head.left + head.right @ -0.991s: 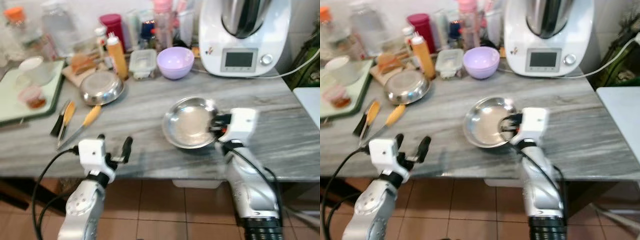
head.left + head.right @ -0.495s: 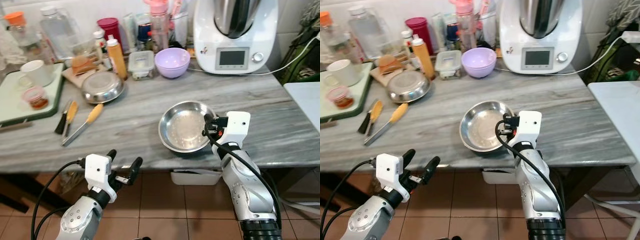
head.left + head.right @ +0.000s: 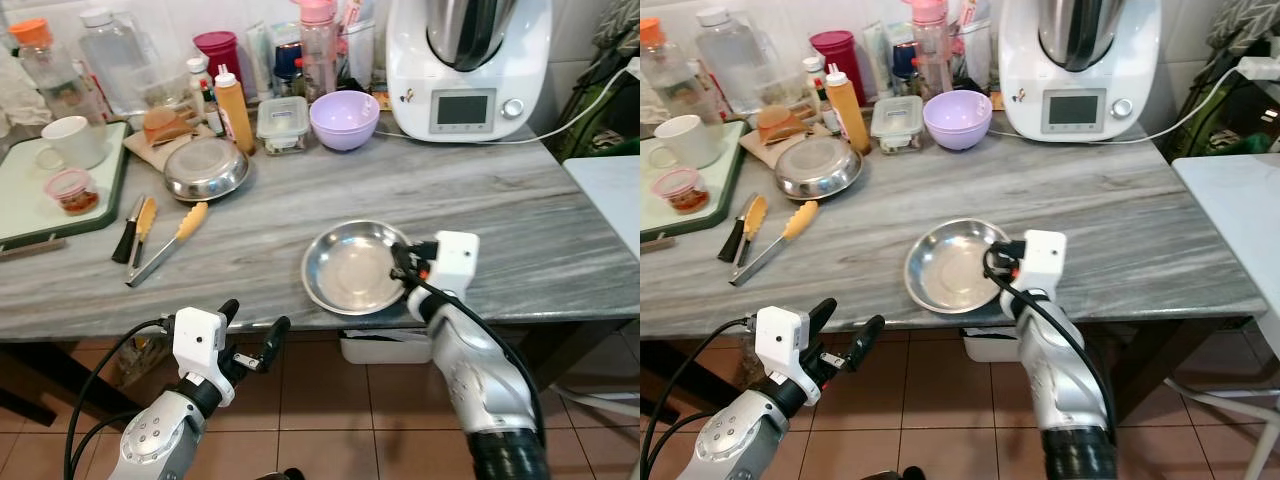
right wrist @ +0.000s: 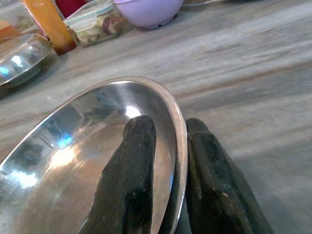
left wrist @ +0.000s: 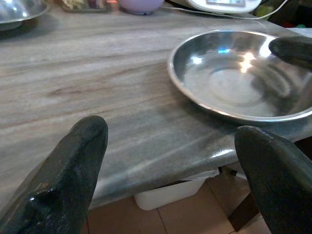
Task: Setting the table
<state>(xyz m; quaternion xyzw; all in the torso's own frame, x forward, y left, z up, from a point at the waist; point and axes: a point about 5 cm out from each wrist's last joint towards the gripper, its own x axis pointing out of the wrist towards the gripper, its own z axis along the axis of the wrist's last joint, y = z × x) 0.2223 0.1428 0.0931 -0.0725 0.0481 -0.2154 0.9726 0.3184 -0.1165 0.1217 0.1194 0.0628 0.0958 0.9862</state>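
Observation:
A shallow steel plate (image 3: 350, 268) lies near the front edge of the grey marble counter (image 3: 250, 235). My right gripper (image 3: 404, 262) is shut on its right rim. In the right wrist view one finger (image 4: 131, 165) lies inside the plate (image 4: 73, 170) and the other outside the rim. My left gripper (image 3: 250, 328) hangs open just in front of the counter's front edge, left of the plate, holding nothing. The left wrist view looks between its spread fingers (image 5: 78, 161) at the plate (image 5: 229, 83).
A second steel plate (image 3: 205, 168), knives and yellow-handled tongs (image 3: 165, 243) lie at the left. A green tray (image 3: 25, 210) holds a cup (image 3: 70, 141). Bottles, a purple bowl (image 3: 343, 118) and a white kitchen machine (image 3: 468, 60) line the back. A white table (image 3: 612, 190) stands right.
The right gripper has drawn the plate nearer to the counter's front edge and a little left. The left gripper has sunk a little. The camera has shifted.

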